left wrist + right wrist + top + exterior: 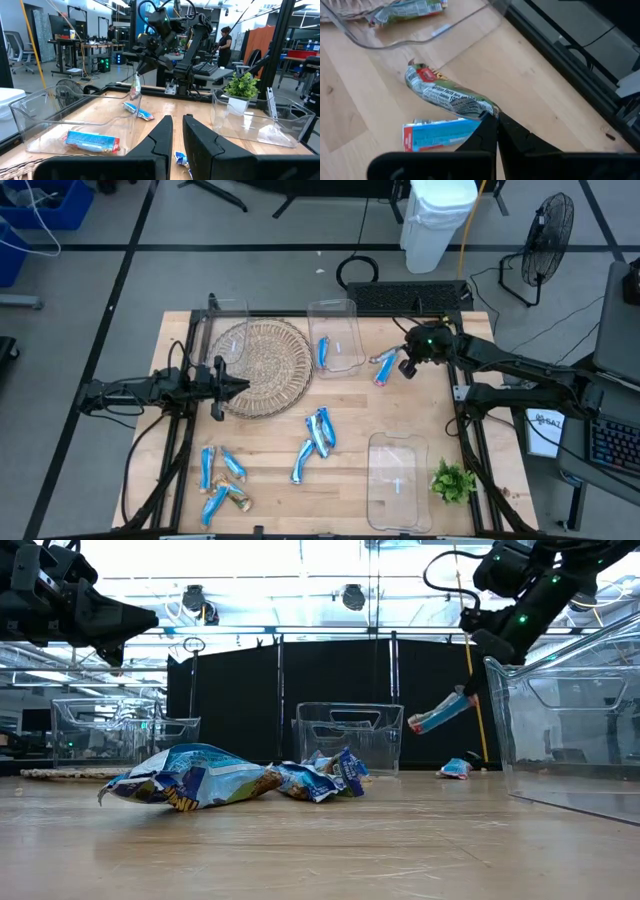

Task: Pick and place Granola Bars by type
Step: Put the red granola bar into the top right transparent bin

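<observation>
Right end effector (492, 119) pinching granola bar (451, 95) above table, near bin (335, 335).

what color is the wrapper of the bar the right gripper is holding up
Mostly blue, with a red end and a white printed back. The granola bar pinched by the right gripper shows best in the right wrist view.

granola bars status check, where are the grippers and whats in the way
Right gripper shut on a granola bar, lifted beside the clear bin. Left gripper idle over the woven tray. Nothing blocking.

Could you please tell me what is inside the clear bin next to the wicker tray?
One blue granola bar lies inside the clear bin, beside the wicker tray. The bin's clear walls hide nothing else. The right gripper holds another bar outside it.
</observation>
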Motion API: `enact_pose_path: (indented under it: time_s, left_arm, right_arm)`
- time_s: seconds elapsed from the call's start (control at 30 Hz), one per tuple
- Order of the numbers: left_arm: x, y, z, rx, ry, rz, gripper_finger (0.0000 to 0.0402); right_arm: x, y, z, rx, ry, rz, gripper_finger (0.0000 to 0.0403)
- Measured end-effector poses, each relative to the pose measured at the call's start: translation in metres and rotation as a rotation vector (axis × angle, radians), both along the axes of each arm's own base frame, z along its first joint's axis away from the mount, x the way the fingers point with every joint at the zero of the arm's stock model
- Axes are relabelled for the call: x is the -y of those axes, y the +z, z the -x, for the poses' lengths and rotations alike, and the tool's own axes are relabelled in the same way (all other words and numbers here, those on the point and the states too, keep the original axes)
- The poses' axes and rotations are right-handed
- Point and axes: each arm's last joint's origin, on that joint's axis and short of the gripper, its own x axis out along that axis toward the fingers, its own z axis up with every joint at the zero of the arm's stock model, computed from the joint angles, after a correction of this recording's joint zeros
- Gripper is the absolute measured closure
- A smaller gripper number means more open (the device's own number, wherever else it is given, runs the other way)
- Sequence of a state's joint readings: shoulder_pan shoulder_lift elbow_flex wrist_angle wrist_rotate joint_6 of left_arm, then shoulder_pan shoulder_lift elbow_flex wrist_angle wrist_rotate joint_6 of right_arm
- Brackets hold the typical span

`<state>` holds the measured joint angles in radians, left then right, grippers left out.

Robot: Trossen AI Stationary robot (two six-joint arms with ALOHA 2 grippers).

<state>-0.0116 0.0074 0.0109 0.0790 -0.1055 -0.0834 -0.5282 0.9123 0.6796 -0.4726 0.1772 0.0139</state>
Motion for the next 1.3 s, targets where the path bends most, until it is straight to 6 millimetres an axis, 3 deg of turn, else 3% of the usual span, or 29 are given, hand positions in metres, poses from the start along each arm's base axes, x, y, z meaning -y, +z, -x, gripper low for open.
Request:
enact_pose_path:
  time_s: [0.17,0.5,0.8,1.3]
  left_arm:
    - [0.0,0.0,0.0,0.0,0.0,0.0,0.0353]
    - [0.0,0.0,0.0,0.0,0.0,0.0,0.0353]
    - [0.0,0.0,0.0,0.0,0.0,0.0,0.0353]
    - [0.0,0.0,0.0,0.0,0.0,0.0,0.0353]
  right_arm:
    - [0.001,0.004,-0.004,0.051,0.026,0.018,0.0403]
    - [0.002,0.004,-0.016,0.26,0.236,0.071,0.0403]
    - [0.003,-0.003,-0.019,0.384,0.248,0.154,0.0403]
    - [-0.002,0.003,-0.022,0.642,0.45,0.228,0.0403]
